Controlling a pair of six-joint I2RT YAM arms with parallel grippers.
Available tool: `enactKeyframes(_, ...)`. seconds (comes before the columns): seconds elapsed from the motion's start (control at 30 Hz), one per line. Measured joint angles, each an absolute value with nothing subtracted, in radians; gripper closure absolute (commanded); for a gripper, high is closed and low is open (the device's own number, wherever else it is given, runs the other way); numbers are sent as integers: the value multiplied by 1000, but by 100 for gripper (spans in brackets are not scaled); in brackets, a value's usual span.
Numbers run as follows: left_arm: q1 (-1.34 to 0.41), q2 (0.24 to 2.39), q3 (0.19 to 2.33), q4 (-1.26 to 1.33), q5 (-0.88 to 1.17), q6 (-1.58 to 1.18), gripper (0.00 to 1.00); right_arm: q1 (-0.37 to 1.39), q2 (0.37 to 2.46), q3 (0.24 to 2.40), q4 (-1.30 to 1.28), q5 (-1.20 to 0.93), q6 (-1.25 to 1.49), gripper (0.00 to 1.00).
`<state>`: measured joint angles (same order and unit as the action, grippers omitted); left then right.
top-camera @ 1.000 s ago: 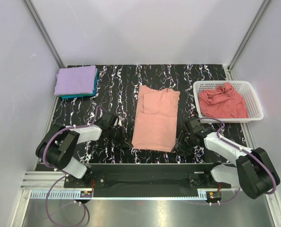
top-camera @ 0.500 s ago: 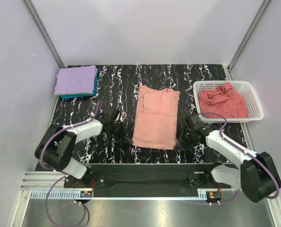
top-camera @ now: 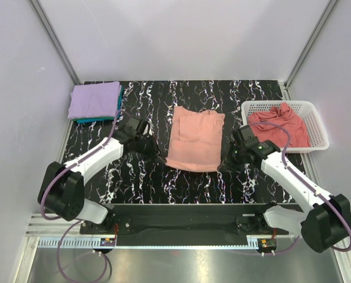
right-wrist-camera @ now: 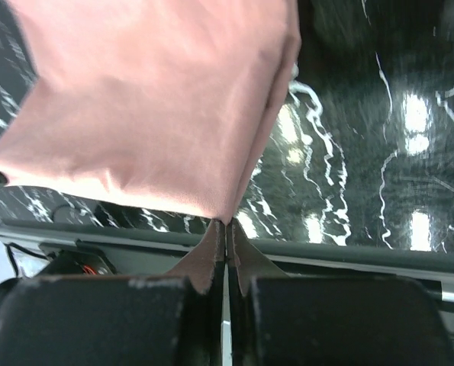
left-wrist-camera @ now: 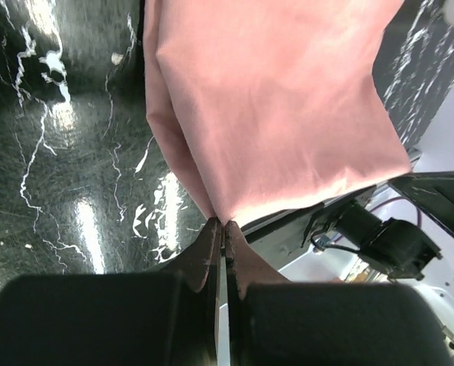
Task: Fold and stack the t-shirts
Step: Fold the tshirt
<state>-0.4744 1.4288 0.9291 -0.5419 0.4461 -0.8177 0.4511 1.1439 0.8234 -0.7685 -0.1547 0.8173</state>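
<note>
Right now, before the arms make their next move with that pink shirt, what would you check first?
1. Left gripper shut on the pink shirt's near left corner: ok.
2. Right gripper shut on its near right corner: ok.
3. Held edge level between the two grippers: ok, it looks roughly straight from above.
4. Every cloth layer caught at each corner: cannot tell.
5. Far part of the shirt resting on the table: ok.
6. Folded pile at the far left with nothing on top: ok.
</note>
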Motion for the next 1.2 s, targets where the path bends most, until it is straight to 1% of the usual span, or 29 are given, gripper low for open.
enactKeyframes(0.13, -455, 1436, 1003, -575, 443, -816, 100, 451, 1177, 931, -805, -115, 801, 100)
enactKeyframes(0.3, -421, 1494, 1165, -595, 444, -807, 100, 451, 1283, 1089, -839, -74, 767, 100)
enactKeyframes(0.43, -387, 1592, 1326, -606, 444, -794, 100, 437, 1382, 1239, -870, -42, 719, 100)
enactKeyframes(0.53, -364, 1662, 1407, -608, 445, -793, 100, 379, 1446, 1328, -868, -39, 683, 100)
enactKeyframes(0.7, -345, 1810, 1556, -587, 455, -795, 100, 280, 1565, 1444, -861, -55, 622, 100)
enactKeyframes(0.93, -344, 2010, 1762, -533, 470, -828, 100, 241, 1734, 1579, -849, -83, 558, 100)
enactKeyframes(1.2, -309, 2130, 1875, -426, 480, -884, 100, 189, 1895, 1775, -836, -110, 523, 100)
